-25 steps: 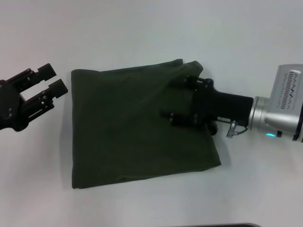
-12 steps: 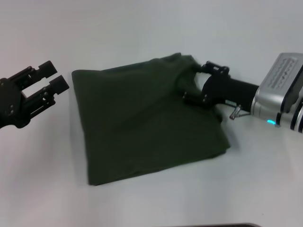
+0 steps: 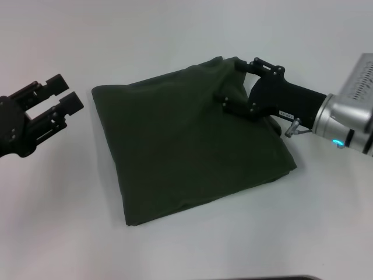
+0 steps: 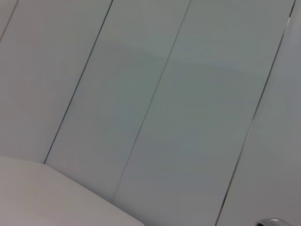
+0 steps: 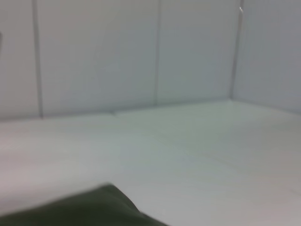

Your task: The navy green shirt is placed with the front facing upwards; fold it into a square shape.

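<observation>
The right pincer (image 3: 240,87) sits at the shirt's far right corner, its 2 fingers spread apart, 1 at the far edge of the cloth and 1 lying over the fabric just inside it. Whether any cloth is caught between them cannot be told, but the jaws stand clearly parted. Its black body and silver wrist run off from the shirt toward the right side of the head view.

The navy green shirt (image 3: 192,146) lies flat on the white table (image 3: 175,35), folded into a rough 4-sided shape with only plain dark green showing. It is skewed, its near right corner sticking out farther than the rest, and the fabric bunches a little beside the right pincer. In the right wrist view a dark green edge of the shirt (image 5: 89,209) shows low against the table.

The left pincer (image 3: 61,96) hovers just off the shirt's far left corner, not touching it, jaws parted and holding nothing.
</observation>
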Motion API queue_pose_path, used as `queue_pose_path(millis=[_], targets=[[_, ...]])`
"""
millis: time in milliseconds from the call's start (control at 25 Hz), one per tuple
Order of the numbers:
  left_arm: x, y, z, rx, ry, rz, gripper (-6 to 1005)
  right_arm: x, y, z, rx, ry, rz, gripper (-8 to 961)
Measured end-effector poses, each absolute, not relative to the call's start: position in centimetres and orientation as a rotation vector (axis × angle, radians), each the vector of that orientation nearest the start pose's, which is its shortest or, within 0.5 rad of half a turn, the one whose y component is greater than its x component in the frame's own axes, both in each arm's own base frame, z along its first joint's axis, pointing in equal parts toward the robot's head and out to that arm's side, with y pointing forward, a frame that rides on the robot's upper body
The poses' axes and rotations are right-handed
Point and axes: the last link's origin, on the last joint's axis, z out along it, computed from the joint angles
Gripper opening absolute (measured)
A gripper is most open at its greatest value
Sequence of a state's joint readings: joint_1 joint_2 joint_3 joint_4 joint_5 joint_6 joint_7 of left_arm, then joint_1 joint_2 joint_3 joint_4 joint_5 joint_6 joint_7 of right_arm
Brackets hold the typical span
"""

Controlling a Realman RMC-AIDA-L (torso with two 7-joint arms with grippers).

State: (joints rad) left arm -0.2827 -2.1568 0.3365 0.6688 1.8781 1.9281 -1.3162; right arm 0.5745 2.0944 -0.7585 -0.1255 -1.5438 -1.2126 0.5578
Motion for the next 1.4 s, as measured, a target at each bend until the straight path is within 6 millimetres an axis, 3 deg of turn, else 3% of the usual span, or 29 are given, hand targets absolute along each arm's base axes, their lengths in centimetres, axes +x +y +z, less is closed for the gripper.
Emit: queue_pose_path(millis=[240,600,1120,1400], targets=[[-29.7,23.5,3.5,-2.341,-0.737,-1.267,585,27.7,31.6,-6.7,-2.402,0.294,0.778,836],[-29.5,23.6,3.3,-2.345,-0.737,-1.280,583,27.8,34.5,-8.0,-2.360,0.579,0.664,836],[-29.7,23.6,3.3,-2.339,-0.746,-1.276,585,27.8,35.5,-9.4,-2.386,0.683,0.549,837],[-29.7,23.5,3.3,-2.338,-0.748,-1.274,583,26.8,34.6,-7.7,-2.393,0.594,0.741,838]])
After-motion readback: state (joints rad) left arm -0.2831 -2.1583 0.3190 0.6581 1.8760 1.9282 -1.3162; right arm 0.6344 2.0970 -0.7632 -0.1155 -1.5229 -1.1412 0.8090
